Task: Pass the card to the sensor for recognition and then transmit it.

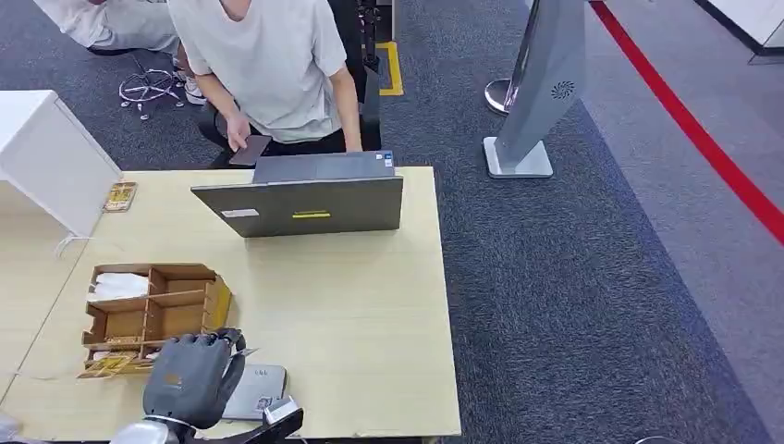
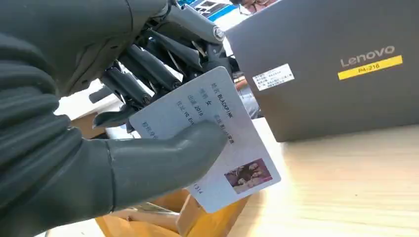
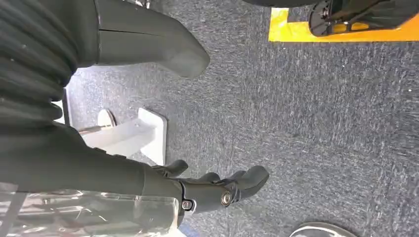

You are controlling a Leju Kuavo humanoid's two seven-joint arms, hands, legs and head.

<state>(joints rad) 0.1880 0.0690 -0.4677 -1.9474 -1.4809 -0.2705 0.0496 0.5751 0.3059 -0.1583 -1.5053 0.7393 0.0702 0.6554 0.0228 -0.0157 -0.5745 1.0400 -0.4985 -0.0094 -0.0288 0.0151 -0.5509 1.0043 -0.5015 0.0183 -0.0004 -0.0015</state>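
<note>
Because your left hand [image 2: 113, 123] pinches the card [image 2: 217, 143] flat between thumb and fingers just above the wooden organiser [image 1: 153, 314] (printed face outward), it looks ready to be offered to the grey sensor [image 1: 259, 388] on the bench [image 1: 370, 324], while your right hand [image 3: 212, 190] hangs empty, fingers loosely apart.

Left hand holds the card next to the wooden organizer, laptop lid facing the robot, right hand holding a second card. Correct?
Not quite. The right hand holds nothing: the right wrist view shows it hanging open over the carpet. The rest stands: the left hand holds the card beside the wooden organizer, and the laptop has its lid toward the robot.
</note>
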